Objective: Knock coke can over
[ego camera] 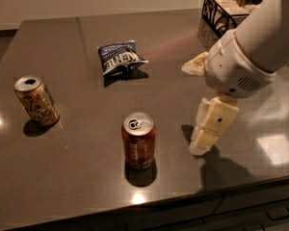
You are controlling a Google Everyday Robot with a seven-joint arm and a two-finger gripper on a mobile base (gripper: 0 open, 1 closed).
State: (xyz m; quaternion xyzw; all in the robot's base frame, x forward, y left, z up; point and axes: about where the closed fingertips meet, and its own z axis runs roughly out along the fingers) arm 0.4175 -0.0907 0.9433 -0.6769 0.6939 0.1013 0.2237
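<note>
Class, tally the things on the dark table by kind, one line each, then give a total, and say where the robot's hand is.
Cans: 2 (coke can, tan-gold can)
Chip bag: 1
Wire basket: 1
Pale crumpled thing, partly behind the arm: 1
Total: 5
The hand hangs low beside the coke can, apart from it.

Coke can front-centre, jaws to its right — chip bag behind, other can left

Claw: right of coke can, low over worktop.
Arm: cut by top and right edges.
Basket: partly behind Arm.
Pale scrap: kind unclear.
</note>
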